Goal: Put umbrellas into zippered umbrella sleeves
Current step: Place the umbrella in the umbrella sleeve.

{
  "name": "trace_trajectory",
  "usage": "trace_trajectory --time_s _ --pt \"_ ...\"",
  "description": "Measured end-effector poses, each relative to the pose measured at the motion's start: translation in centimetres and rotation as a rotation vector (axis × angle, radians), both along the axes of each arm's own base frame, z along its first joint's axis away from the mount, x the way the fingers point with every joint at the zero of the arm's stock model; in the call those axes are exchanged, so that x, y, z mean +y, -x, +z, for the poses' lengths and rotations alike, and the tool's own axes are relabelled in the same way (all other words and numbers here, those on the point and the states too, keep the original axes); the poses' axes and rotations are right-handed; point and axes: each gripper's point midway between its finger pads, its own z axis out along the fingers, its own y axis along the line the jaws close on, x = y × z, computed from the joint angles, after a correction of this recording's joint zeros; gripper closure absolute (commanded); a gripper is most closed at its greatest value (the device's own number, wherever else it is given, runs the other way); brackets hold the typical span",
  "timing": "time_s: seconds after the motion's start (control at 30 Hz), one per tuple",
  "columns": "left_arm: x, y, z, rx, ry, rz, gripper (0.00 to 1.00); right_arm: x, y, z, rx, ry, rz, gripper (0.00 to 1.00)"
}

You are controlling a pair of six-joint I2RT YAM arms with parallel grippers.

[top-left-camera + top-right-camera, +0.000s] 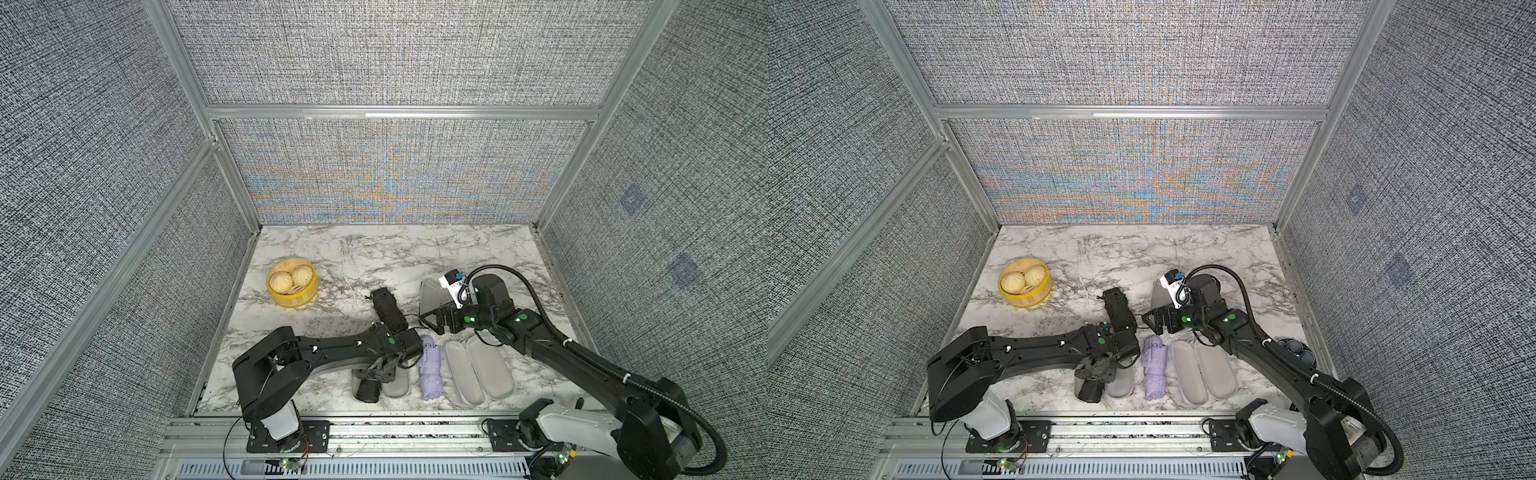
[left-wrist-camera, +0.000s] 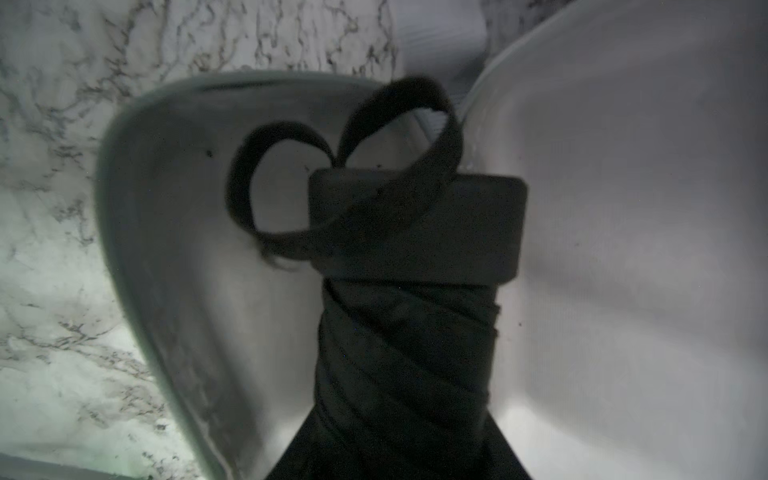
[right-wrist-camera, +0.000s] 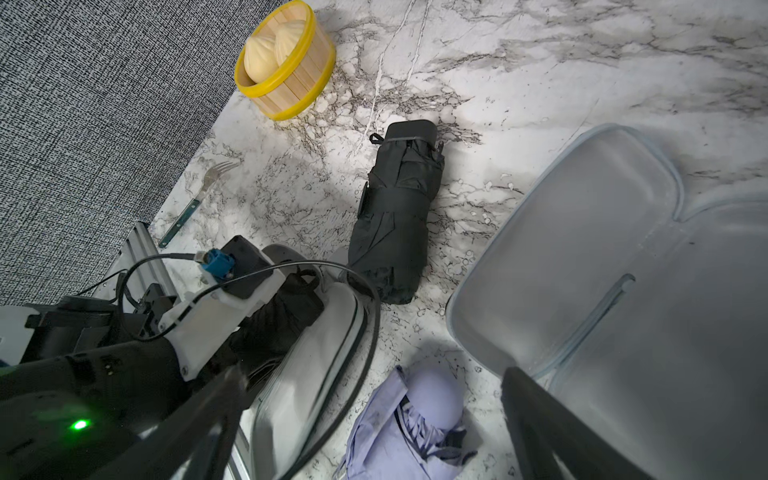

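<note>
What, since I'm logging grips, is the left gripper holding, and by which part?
Left gripper holds a black umbrella by its rolled fabric, handle end free.

black umbrella in open sleeve | lavender umbrella beside it

A smooth marble-look tabletop holds a matt black cloth umbrella, a crumpled lavender cloth umbrella, a smooth grey-lined sleeve and a wooden-slat steamer basket with glossy yellow plastic rims

Grips with left hand a black umbrella in a grey-lined sleeve at six o'clock. Hangs right hand, spread wide, at three o'clock. Shows lavender umbrella lying at five o'clock.
</note>
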Motion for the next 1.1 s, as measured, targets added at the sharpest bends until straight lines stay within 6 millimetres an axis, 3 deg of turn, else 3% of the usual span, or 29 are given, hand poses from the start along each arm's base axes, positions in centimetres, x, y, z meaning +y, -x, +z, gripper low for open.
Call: trace_trajectory --time_s 0.17,0.37,0.63,1.1 --pt "0.2 -0.1 0.1 -0.009 -0.008 0.01 0.61 0.0 0.0 -0.3 0.007 0.004 0.0 0.01" --pt "1.9 -0.8 0.9 -0.065 -0.064 0.055 0.61 0.2 -0.2 -0.3 0.012 0.003 0.003 0.01" --pt "3.0 -1.4 -0.6 -0.076 -0.148 0.093 0.59 0.1 -0.1 -0.4 0.024 0.004 0.0 0.01" --pt "2.5 -1.8 -0.4 -0.06 -0.137 0.055 0.33 0.4 -0.1 -1.0 0.055 0.006 0.001 0.01"
